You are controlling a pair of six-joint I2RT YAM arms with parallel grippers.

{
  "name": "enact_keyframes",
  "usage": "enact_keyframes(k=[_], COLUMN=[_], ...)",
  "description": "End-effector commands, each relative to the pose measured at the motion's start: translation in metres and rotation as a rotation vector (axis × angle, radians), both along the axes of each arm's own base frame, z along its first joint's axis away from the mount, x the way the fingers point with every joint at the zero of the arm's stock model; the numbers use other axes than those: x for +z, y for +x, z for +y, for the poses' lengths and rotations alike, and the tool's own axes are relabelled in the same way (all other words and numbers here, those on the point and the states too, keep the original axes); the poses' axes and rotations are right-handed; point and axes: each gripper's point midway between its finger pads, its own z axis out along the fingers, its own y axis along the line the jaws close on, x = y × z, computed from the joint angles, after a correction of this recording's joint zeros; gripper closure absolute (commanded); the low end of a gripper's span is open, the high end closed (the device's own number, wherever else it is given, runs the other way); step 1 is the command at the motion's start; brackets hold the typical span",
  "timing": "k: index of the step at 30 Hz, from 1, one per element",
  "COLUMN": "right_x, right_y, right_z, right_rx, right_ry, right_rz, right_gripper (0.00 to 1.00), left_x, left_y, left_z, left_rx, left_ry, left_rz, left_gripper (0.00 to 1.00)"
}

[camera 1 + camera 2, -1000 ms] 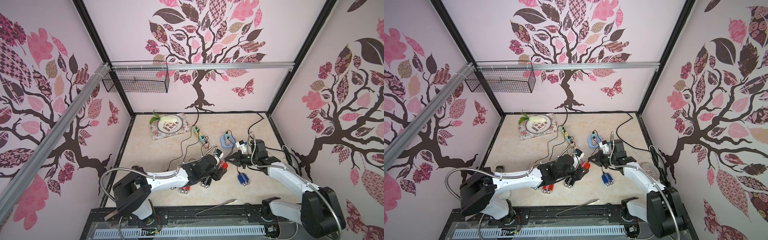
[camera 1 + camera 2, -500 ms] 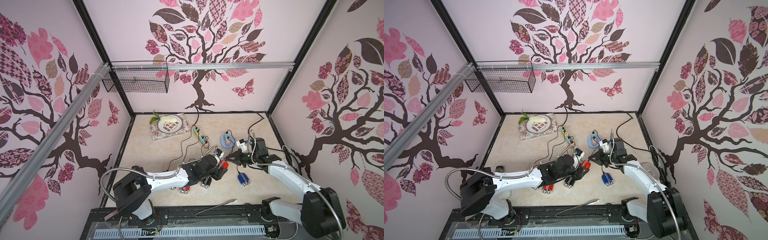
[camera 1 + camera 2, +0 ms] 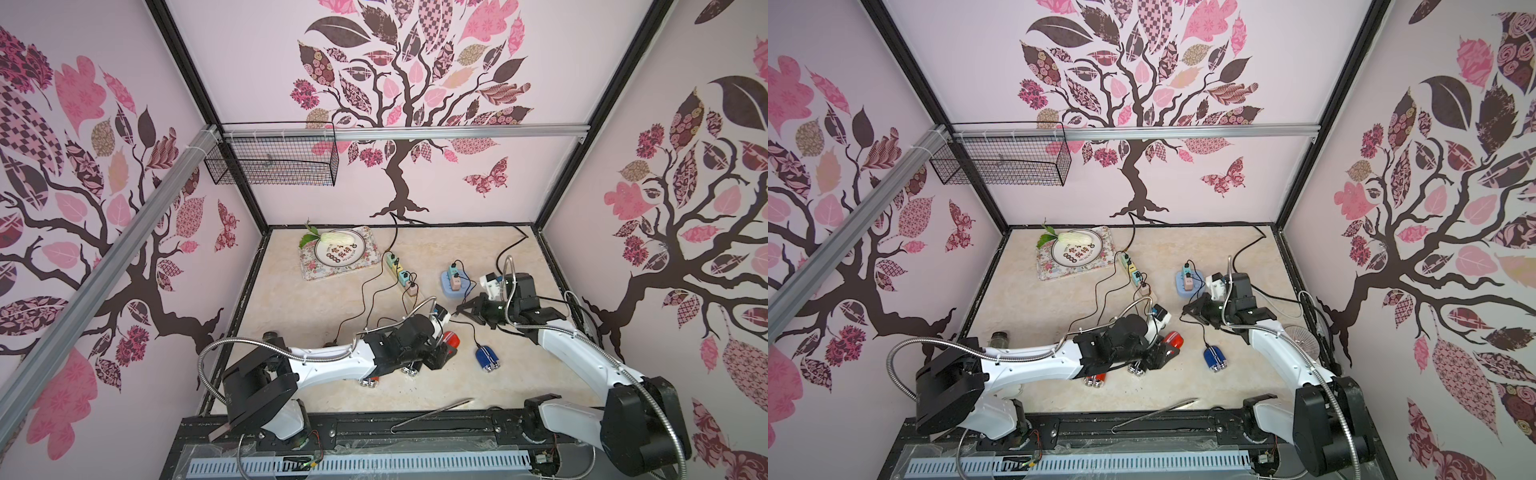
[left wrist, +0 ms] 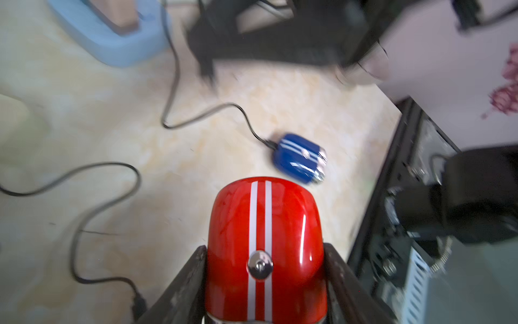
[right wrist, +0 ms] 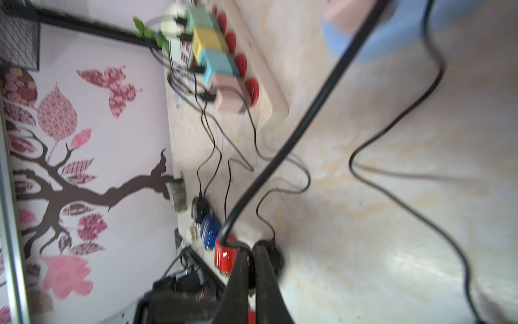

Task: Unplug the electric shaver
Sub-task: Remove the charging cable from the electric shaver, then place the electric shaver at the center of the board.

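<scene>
My left end effector point(image 4: 265, 252) clasps the red shaver point(image 4: 263, 218), while my right end effector point(image 5: 251, 249) pinches a black cable point(image 5: 294, 134).

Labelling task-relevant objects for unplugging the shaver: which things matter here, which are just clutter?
Job: red shaver, clamped in left gripper; black cable, pinched by shut right gripper.
Lying about: blue shaver, floral tray, tongs, wire basket.
</scene>
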Motion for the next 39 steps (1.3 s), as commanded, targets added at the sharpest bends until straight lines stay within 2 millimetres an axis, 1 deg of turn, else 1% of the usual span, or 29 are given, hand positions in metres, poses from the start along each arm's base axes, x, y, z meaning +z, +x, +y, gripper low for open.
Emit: enact_keyframes(k=[1,4,7,11,12,15,17,23,30,34,36,39], right_x=[0.041,0.042,0.041,0.041,0.038,0.021,0.005,-0.023,-0.048,-0.061,-0.065,-0.071], right_y=[0.033,0.034,0.033,0.026,0.024,0.018,0.014,0.001,-0.01,-0.015,-0.016,-0.018], right_z=[-0.014,-0.008,-0.008,-0.01,-0.011,-0.013,-0.015,-0.02,-0.02,-0.022,-0.023,-0.018], right_rx=[-0.091,-0.076,-0.068,-0.069,-0.072,-0.076,-0.074,-0.087,-0.087,-0.086,-0.092,-0.077], right_ry=[-0.026,0.027,0.015,0.001,0.0,-0.019,-0.046,-0.064,-0.073,-0.093,-0.099,-0.098], right_rz=[-0.183,-0.184,-0.173,-0.167,-0.161,-0.12,-0.079,-0.025,0.035,0.067,0.075,0.087], right_gripper=[0.95,0.95,0.95,0.95,0.95,0.93,0.92,0.92,0.92,0.92,0.92,0.92], left_x=[0.003,0.002,0.003,0.001,0.0,-0.004,-0.007,-0.018,-0.04,-0.052,-0.057,-0.067], left_y=[-0.029,-0.028,-0.024,-0.009,-0.006,0.006,0.012,0.02,0.027,0.029,0.03,0.032], left_z=[-0.003,-0.004,-0.006,-0.008,-0.009,-0.013,-0.014,-0.013,-0.009,-0.01,-0.007,0.0], left_rx=[-0.121,-0.123,-0.109,-0.051,-0.038,0.007,0.036,0.088,0.134,0.158,0.174,0.2], left_ry=[-0.029,-0.023,-0.021,0.018,0.028,0.066,0.092,0.18,0.338,0.379,0.416,0.5], left_rz=[0.043,0.044,0.03,-0.004,-0.012,-0.028,-0.035,-0.054,-0.048,-0.024,-0.025,-0.031], left_gripper=[1.0,1.0,1.0,1.0,1.0,1.0,1.0,1.0,1.0,1.0,1.0,1.0])
